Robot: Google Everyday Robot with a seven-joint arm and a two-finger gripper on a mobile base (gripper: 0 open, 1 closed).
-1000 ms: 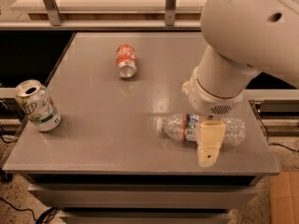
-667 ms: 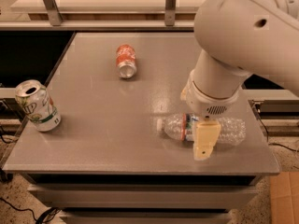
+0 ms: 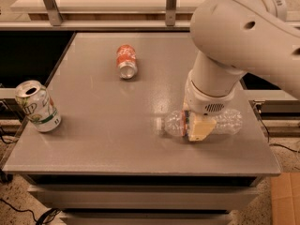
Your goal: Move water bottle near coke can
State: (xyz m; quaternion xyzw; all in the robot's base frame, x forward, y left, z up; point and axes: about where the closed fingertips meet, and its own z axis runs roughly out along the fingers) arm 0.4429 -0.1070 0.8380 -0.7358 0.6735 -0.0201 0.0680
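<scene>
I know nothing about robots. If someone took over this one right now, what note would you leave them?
Gripper: down over the middle of the clear ribbed plastic water bottle, which lies on its side on the grey table.
Red-orange coke can: on its side toward the table's back, well apart from the bottle.
Done: gripper is at the bottle.
Left: carry the bottle over and set it by the coke can, not the white-and-green can.

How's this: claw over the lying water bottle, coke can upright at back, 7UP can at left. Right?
Not quite: the camera view shows the coke can lying on its side. Claw over the water bottle and 7UP can at left are correct.
</scene>
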